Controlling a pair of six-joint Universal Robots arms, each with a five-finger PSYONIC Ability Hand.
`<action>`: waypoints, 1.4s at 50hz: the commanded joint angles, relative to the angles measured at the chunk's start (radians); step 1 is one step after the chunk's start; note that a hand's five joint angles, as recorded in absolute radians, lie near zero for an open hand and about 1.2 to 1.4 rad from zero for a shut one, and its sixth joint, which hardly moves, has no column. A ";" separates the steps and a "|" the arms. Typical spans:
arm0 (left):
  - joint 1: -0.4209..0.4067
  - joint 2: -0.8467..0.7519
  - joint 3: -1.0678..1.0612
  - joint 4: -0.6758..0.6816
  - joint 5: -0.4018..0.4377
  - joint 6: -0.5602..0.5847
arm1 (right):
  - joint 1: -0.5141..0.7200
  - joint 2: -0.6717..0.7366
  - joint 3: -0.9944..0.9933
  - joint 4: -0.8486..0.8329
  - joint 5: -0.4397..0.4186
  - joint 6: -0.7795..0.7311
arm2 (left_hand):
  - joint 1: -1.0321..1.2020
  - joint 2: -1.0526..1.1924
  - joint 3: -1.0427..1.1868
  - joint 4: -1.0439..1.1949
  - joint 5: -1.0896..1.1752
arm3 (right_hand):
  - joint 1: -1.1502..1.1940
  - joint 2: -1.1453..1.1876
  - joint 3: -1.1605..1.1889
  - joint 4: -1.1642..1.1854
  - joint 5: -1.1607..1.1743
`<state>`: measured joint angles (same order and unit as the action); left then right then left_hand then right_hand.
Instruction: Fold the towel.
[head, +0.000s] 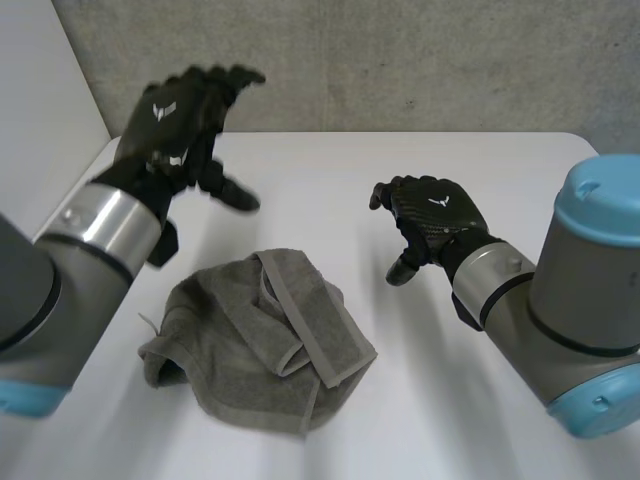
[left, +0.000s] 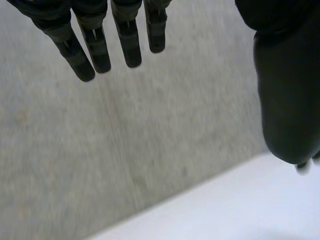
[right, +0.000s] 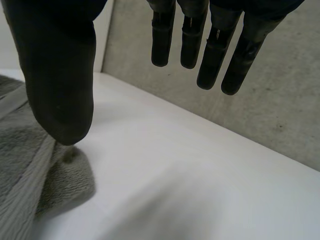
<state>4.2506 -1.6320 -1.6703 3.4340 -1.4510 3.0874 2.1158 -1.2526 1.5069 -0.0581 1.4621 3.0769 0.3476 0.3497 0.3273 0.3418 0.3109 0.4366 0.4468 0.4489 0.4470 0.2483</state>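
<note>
Flanking one towel (head: 262, 340): left hand (head: 185, 110), right hand (head: 432, 215)

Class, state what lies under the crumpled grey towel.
The crumpled grey terry towel lies directly on the white table, whose bare top shows all round it. Anything beneath its bunched folds is hidden.

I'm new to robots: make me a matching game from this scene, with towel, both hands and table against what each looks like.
Things: 1 towel; 2 left hand; 3 right hand; 4 table.
States: A white, carrying the towel; B open, lifted well off the table; C grey, bunched in a heap; D open, near the towel, not touching it.
Pairs: 1-C; 2-B; 3-D; 4-A.
</note>
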 joint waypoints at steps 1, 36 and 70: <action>0.018 0.038 -0.189 -0.041 -0.006 0.079 | 0.009 -0.001 -0.005 0.073 -0.037 -0.136 | -0.119 -0.122 -0.099 -0.114 -0.257 | -0.029 -0.039 -0.041 -0.039 -0.015; 0.023 -0.261 -0.217 0.034 -0.057 0.088 | 0.168 0.283 0.052 -0.238 0.044 -0.167 | 0.913 0.911 0.933 0.919 0.775 | 0.867 0.857 0.855 0.857 0.881; 0.181 -0.164 0.140 0.034 -0.055 -0.093 | -0.162 0.054 -0.216 -0.178 0.017 -0.093 | 1.029 1.026 1.049 1.034 0.891 | 0.960 0.949 0.947 0.949 0.973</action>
<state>4.4544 -1.7292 -1.7144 3.4677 -1.5030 3.0156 1.9539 -1.2553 1.4034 -0.1034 1.5037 2.9150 1.4345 1.4863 1.5399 1.5229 1.4914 1.3126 1.3127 1.3386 1.3392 1.1549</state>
